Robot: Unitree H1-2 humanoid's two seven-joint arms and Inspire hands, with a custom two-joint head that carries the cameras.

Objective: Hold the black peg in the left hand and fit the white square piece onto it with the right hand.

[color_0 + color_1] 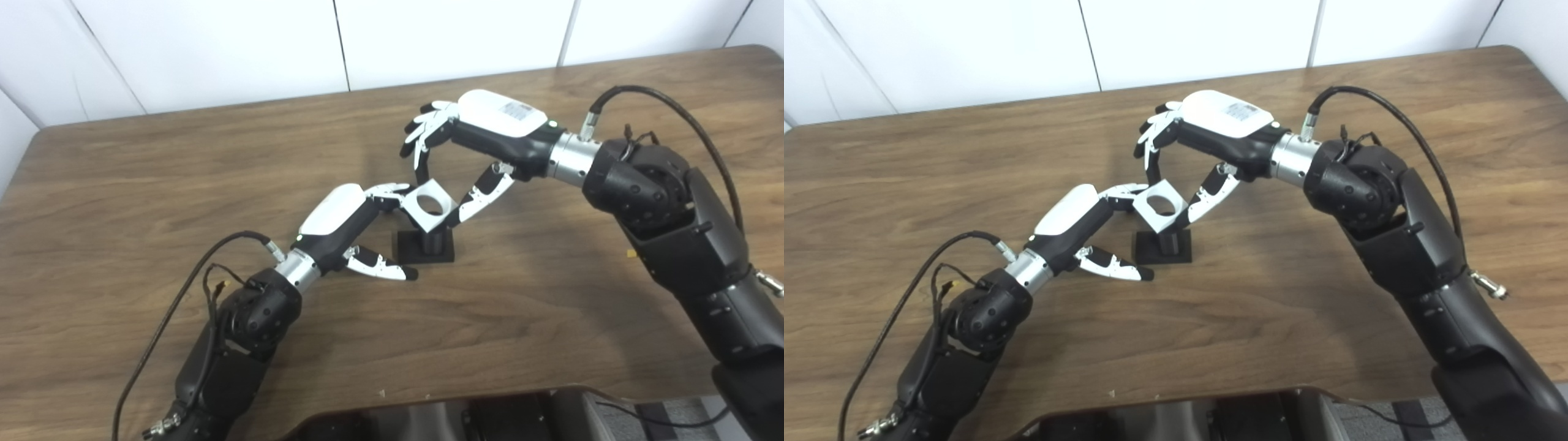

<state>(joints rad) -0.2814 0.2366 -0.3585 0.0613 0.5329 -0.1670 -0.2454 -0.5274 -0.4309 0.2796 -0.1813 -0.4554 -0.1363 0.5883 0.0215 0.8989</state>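
The black peg (432, 244) stands upright on its square base on the table, near the middle. A white square piece (429, 206) with a round hole is held tilted just over the peg's top. My right hand (484, 131) arches over it from the right; its fingers (422, 138) touch the piece's upper left corner and its thumb (484, 195) presses the right corner. My left hand (343, 223) reaches in from the lower left. Its fingers (387, 193) lie behind the peg against the piece's left edge, and its thumb (383, 267) lies at the base's front left corner.
The wooden table (184, 184) carries nothing else in view. A white panelled wall (245, 49) runs along its far edge. Cables loop from both wrists. The robot's dark body (490, 416) fills the bottom edge.
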